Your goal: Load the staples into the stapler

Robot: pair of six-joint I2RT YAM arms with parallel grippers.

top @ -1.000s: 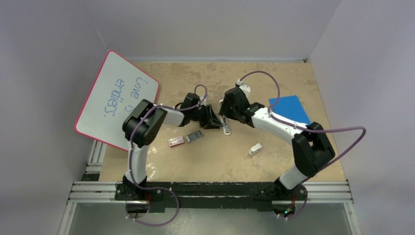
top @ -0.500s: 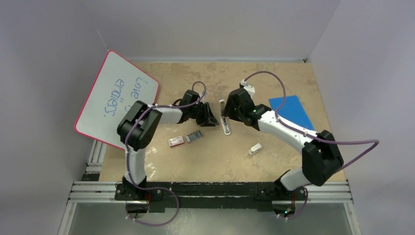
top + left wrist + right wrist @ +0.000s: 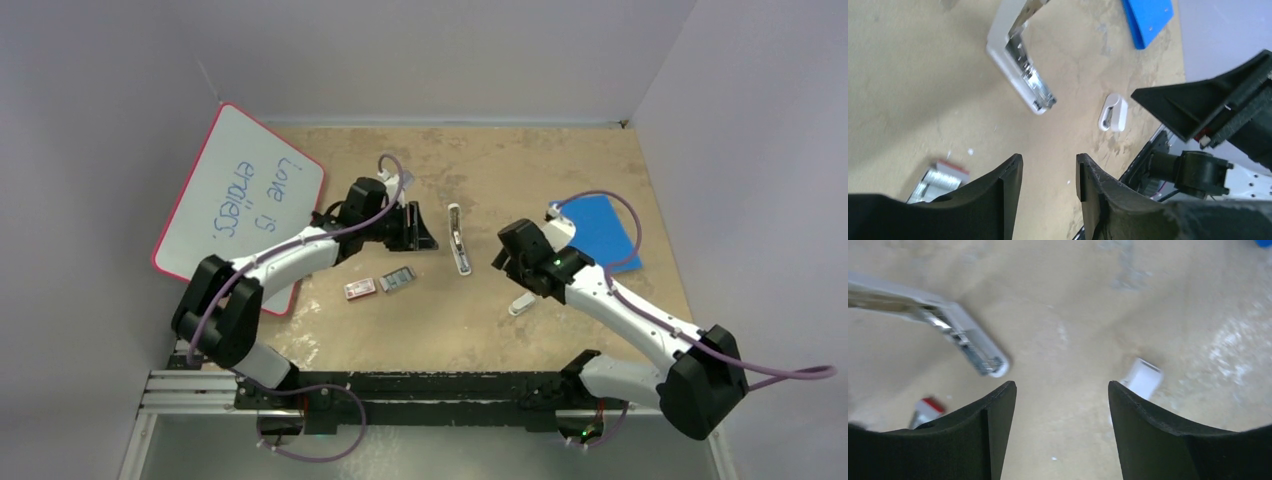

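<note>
Top external: stapler [image 3: 459,240] lies on table, metal channel exposed. Staples [image 3: 398,279] lie on table left of stapler, nearer arm bases, apart from it. Red-white box [image 3: 360,289] sits just left of staples, further from stapler. Stubby white piece [image 3: 521,304] lies right of stapler, nearer bases. Left gripper [image 3: 1048,167] near stapler's left side, jaws narrowly parted, holding nothing. Right gripper [image 3: 1062,387] right of stapler, jaws wide apart, empty.

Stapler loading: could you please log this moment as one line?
stapler: open, on table | staples: on table, not loaded | left claw: open, empty | right claw: open, empty
</note>
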